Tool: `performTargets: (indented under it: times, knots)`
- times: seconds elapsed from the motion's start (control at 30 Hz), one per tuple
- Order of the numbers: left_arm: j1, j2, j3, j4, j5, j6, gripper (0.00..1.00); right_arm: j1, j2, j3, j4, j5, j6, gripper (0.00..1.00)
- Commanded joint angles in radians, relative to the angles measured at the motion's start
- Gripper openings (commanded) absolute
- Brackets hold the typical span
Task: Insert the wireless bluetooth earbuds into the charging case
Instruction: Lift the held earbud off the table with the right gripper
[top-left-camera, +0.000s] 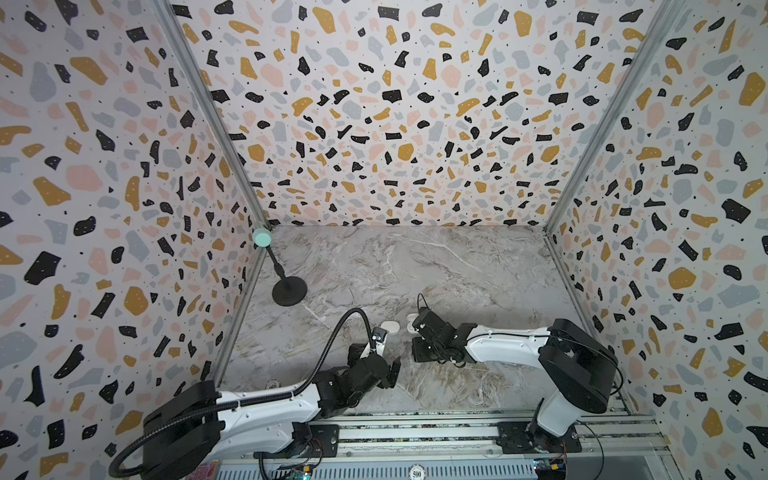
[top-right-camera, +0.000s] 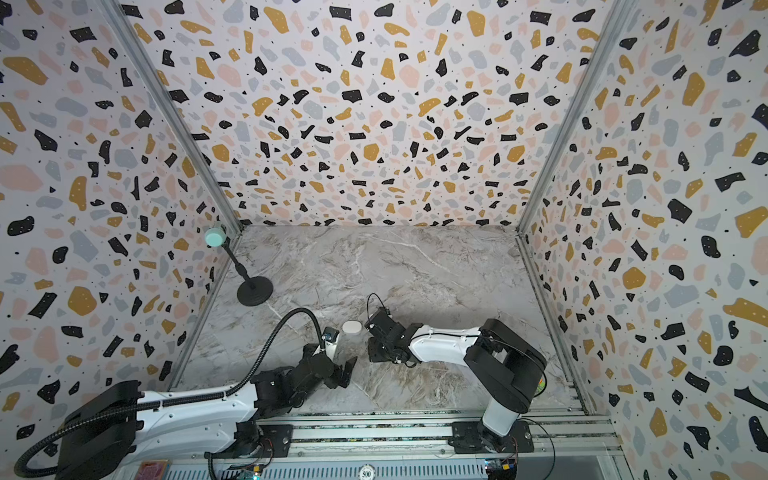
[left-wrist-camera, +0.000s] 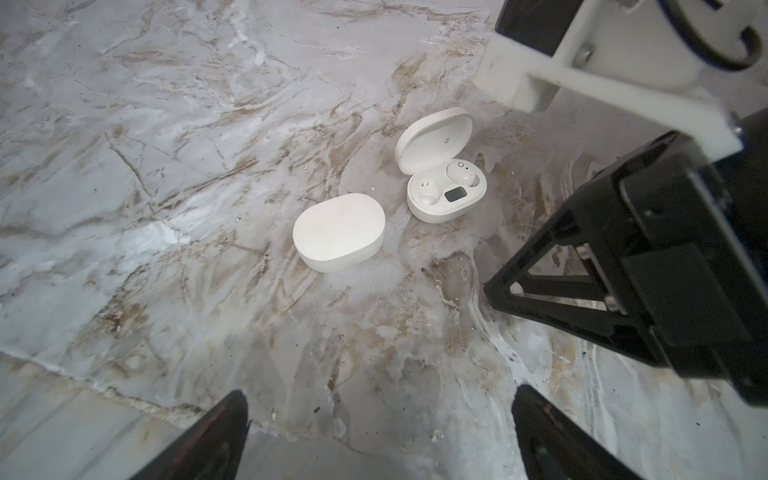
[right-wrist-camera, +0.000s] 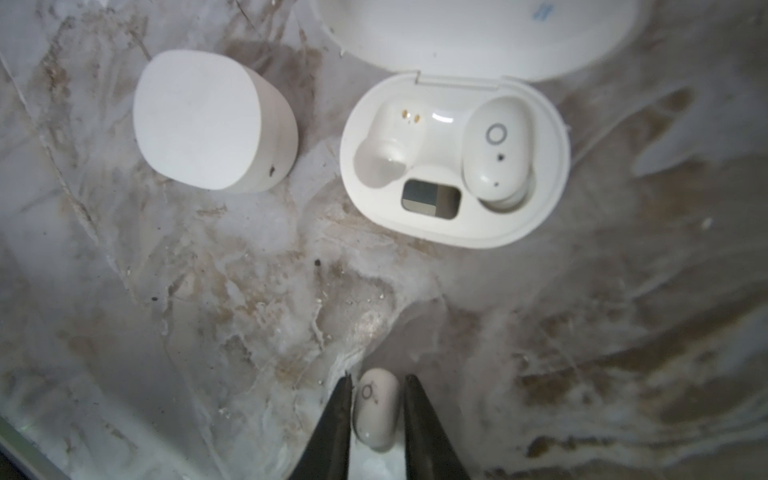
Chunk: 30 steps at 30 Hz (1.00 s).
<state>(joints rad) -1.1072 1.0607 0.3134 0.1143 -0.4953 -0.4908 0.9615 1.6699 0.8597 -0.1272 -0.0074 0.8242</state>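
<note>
A white charging case (right-wrist-camera: 453, 237) lies open on the marble, its lid (right-wrist-camera: 478, 37) folded back. One earbud (right-wrist-camera: 496, 153) sits in one socket; the other socket (right-wrist-camera: 390, 141) is empty. My right gripper (right-wrist-camera: 379, 378) is shut on a second white earbud (right-wrist-camera: 376, 409), low over the marble a short way from the open case. A closed white case (right-wrist-camera: 208, 120) lies beside the open one. In the left wrist view the open case (left-wrist-camera: 446, 208) and closed case (left-wrist-camera: 338, 232) lie ahead of my left gripper (left-wrist-camera: 380, 395), which is open and holds nothing.
A black stand (top-left-camera: 289, 291) with a mint-green round head stands at the back left. Terrazzo walls close in three sides. The aluminium rail (top-left-camera: 415, 428) carrying both arm bases runs along the front. In a top view the closed case (top-right-camera: 352, 327) lies between the arms.
</note>
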Motion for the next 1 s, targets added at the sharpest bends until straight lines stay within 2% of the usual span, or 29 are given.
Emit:
performTargets:
  times: [0.0, 0.7, 0.97]
  knots:
    - [-0.005, -0.002, 0.010, 0.036, -0.006, -0.010, 1.00, 0.006, 0.008, 0.033, -0.042, 0.021, -0.010, 0.24]
    - [-0.005, -0.009, 0.007, 0.034, -0.011, -0.011, 1.00, 0.015, 0.046, 0.063, -0.070, 0.048, -0.020, 0.21]
    - [-0.005, -0.006, 0.009, 0.034, -0.011, -0.010, 1.00, 0.016, 0.057, 0.075, -0.084, 0.052, -0.025, 0.24]
